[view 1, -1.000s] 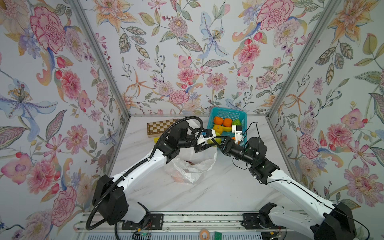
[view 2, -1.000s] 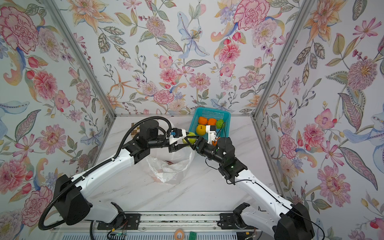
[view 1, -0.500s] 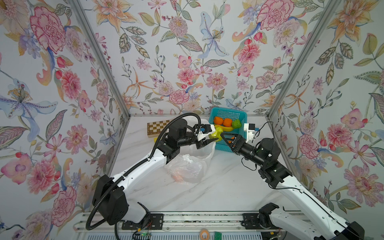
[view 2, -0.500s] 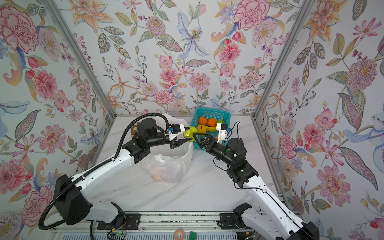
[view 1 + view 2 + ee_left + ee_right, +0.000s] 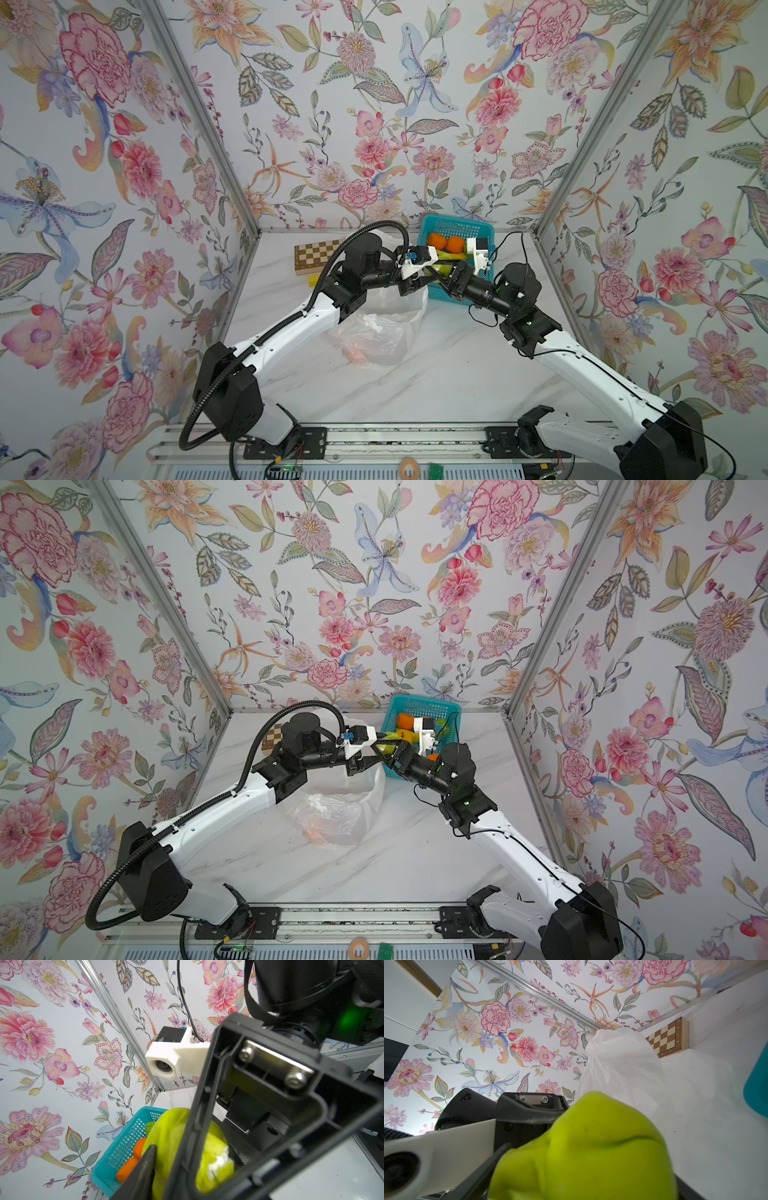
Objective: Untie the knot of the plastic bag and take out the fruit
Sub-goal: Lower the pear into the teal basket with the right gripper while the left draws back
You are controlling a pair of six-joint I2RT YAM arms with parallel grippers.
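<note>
the left fingers (image 5: 146,1167) grip a green fruit (image 5: 591,1147), held up off the surface (image 5: 457,374). in both top views it sits at the left edge of the basket (image 5: 457,226). both wrist views show one dark finger lying flat against the fruit's side.

the right fingers (image 5: 398,754) reach to the same fruit from the opposite side and stand wide about it. i cannot tell whether they press on it. the two wrists meet nearly head on, and each wrist camera looks straight at the other arm.

the bag (image 5: 386,332) lies on the surface under the left forearm, just left of the basket. its mouth gapes upward and its film is crumpled. a faint orange shape (image 5: 357,353) shows through its near side, too blurred to name. the bag's far wall rises behind the left wrist.

the basket stands at the back of the surface against the wall. it holds two oranges (image 5: 436,240) side by side, a banana (image 5: 451,256) just in front of them and a green piece (image 5: 440,725) to their right.

a chessboard (image 5: 316,255) lies at the back left, well apart from the basket.
</note>
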